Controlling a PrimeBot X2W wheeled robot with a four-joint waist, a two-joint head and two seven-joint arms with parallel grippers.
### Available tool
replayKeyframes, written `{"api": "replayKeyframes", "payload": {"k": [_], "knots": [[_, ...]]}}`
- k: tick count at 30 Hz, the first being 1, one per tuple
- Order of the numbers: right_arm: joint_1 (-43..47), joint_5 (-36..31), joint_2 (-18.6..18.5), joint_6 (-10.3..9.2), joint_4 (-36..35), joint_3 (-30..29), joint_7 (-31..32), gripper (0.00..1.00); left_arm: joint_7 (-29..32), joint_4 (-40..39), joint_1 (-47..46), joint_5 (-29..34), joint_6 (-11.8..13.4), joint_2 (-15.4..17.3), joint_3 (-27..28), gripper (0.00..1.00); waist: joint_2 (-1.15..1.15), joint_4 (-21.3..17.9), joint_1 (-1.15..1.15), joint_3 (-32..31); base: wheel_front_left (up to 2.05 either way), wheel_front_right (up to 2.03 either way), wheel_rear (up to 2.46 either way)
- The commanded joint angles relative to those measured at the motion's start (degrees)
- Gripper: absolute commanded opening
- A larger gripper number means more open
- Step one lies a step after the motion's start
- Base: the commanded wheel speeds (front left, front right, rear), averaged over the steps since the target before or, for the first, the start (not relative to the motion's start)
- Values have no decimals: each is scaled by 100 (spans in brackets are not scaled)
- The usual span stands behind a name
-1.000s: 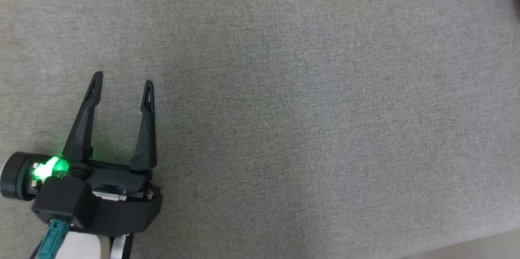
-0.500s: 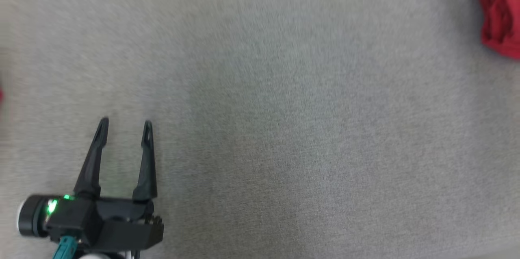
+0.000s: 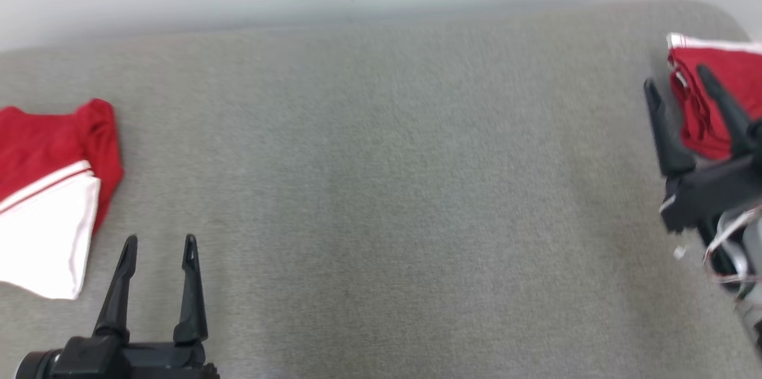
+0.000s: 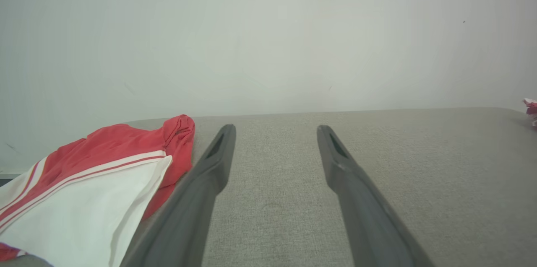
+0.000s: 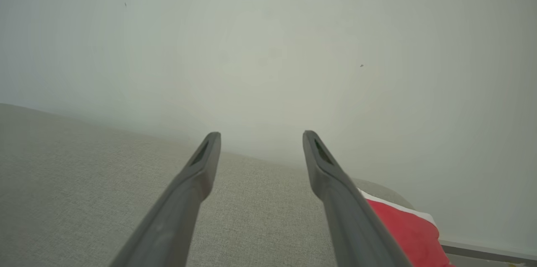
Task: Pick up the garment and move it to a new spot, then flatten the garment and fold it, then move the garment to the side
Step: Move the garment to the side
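Our left gripper (image 3: 160, 243) sits at the lower left of the head view, its two long dark fingers (image 3: 118, 301) pointing up the view and standing well apart, empty between them. Our right gripper (image 3: 675, 78) shows at the right edge, higher in that view, its fingers leaning up and to the left, likewise spread wide and empty, with a dark wrist block (image 3: 708, 194) and pale cabling (image 3: 723, 242) behind them, all a little blurred. In each wrist view we see that arm's own pair of fingers rising from the bottom edge, tips parted.
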Motion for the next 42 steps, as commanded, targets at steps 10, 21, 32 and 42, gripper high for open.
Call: {"api": "replayKeyframes", "payload": {"k": [10, 21, 32, 42], "knots": [[1902, -359, 956, -16, -847, -966, -1, 100, -4, 105, 340, -11, -63, -60, 160, 100, 0, 533, 1, -825, 0, 0, 0], [3206, -691, 1738, -16, -1587, -1459, -1, 100, -5, 364, 351, -48, -147, -88, 182, 100, 0, 511, 1, -986, 0, 0, 0], [3707, -1014, 2240, -16, -1828, -1674, 0, 100, -4, 744, 319, -105, -286, -86, 275, 100, 0, 411, 1, -1102, 0, 0, 0], [3767, -1077, 2309, -16, -1838, -1690, 0, 100, -4, 932, 210, -132, -397, -26, 244, 100, 0, 417, 1, -1089, 0, 0, 0]]}}
